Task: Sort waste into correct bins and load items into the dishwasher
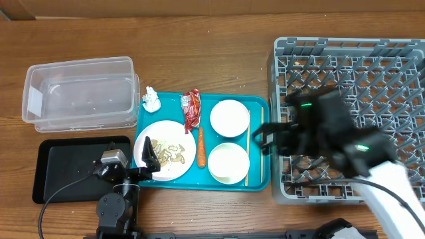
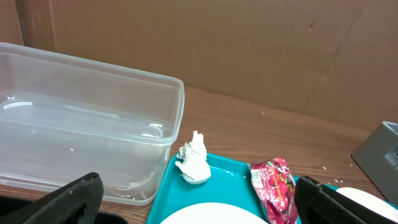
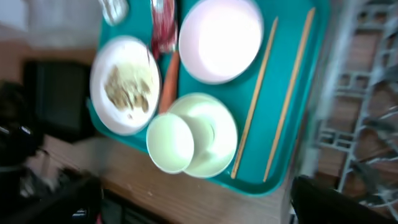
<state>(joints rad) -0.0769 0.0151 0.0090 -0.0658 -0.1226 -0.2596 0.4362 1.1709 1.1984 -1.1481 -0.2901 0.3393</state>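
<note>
The teal tray (image 1: 255,109) carries a white plate (image 1: 165,149) of food scraps, an orange carrot (image 1: 200,154), a red wrapper (image 1: 191,108), a tissue (image 1: 151,101), two bowls (image 1: 230,117) (image 1: 228,162) and chopsticks (image 1: 248,156). My left gripper (image 1: 147,166) is open at the plate's near-left edge, holding nothing. Its view shows the tissue (image 2: 194,165), the wrapper (image 2: 275,186) and the clear tub (image 2: 87,118). My right gripper (image 1: 265,141) hangs open and empty over the tray's right edge, beside the grey rack (image 1: 352,66). Its blurred view shows a cup (image 3: 170,142) against the near bowl (image 3: 211,134) and the chopsticks (image 3: 255,106).
The clear tub (image 1: 80,93) stands at the back left, with the black tray (image 1: 66,166) in front of it, by my left arm's base. The rack fills the right side of the table. Bare wood lies behind the teal tray.
</note>
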